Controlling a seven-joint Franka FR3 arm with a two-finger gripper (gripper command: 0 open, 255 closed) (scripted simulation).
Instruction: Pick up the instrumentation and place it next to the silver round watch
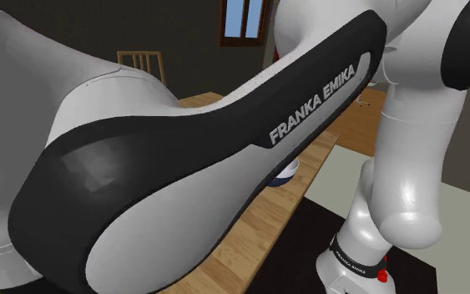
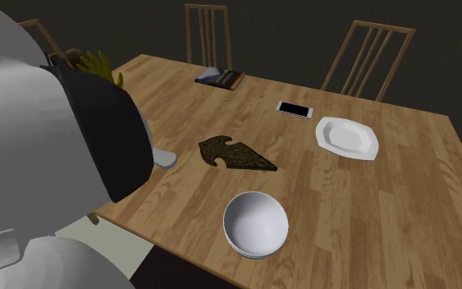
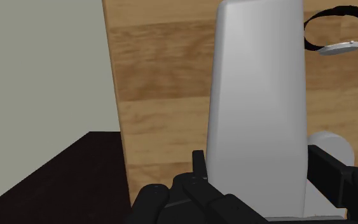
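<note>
The instrumentation [image 3: 257, 95] is a tall, plain pale-grey body that widens toward a rounded foot beside my right finger. My gripper [image 3: 257, 167] is shut on it, one black finger [image 3: 199, 170] pressed against each side. It stands near the edge of the wooden table [image 3: 165, 83]. The silver round watch [image 3: 339, 44] with its black strap lies on the wood just beyond the instrumentation. In the second exterior view a pale-grey part of the instrumentation [image 2: 163, 156] pokes out from behind my arm, which hides the rest.
A white bowl [image 2: 256, 223], a dark ornate flat piece [image 2: 237, 154], a white plate [image 2: 346, 135], a phone [image 2: 295, 109] and a book [image 2: 219, 78] lie on the table. Chairs [image 2: 368, 49] stand along its far side. The dark stand [image 3: 56, 178] sits beside the table edge.
</note>
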